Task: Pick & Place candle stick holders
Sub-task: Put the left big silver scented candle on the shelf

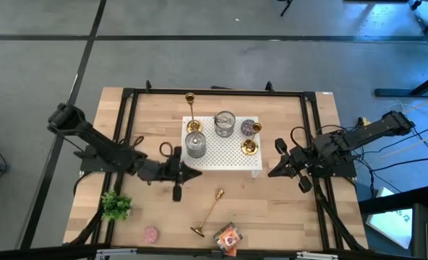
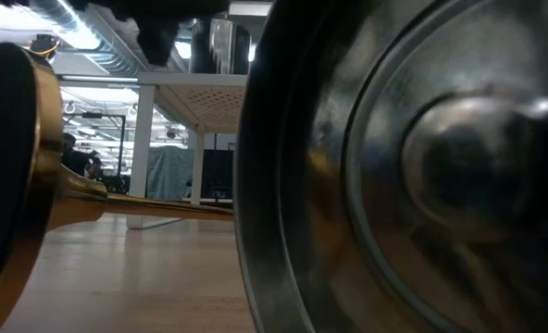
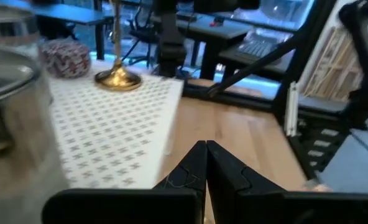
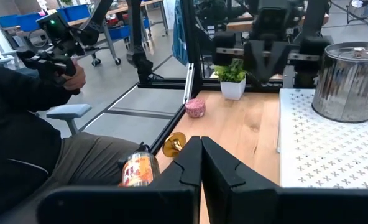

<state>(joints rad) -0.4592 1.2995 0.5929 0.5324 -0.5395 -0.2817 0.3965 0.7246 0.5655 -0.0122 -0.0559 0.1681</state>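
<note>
Overhead arrangement on the wooden desk (image 1: 286, 209), with a white perforated riser (image 1: 225, 155) at its centre. Three candle stick holders of polished brass were in view: a tall one (image 1: 191, 110) stood upright at the riser's 10 o'clock corner, a short one (image 1: 251, 146) stood at its 3 o'clock edge, and a third (image 1: 209, 213) lay on its side on the bare wood at 6 o'clock of the riser, its flared round base toward the desk's near edge and its small cup toward the riser. Its position suggested that it had not yet been set upright on the riser. The left gripper (image 1: 194, 173) hovered just off the riser's 8 o'clock corner, clenched on nothing; the wrist view showed its dark fingers (image 3: 190, 171) pressed together. The right gripper (image 1: 273, 172) waited at the riser's 4 o'clock corner, likewise clamped and empty. Two silvery cylindrical tins (image 1: 195, 144) with ribbed reflective walls shared the riser with a small round speckled candle (image 1: 250, 128). A pink candle (image 1: 151, 233), a small green potted plant (image 1: 116, 206) and an orange packet (image 1: 228, 237) sat along the near edge of the desk.
</note>
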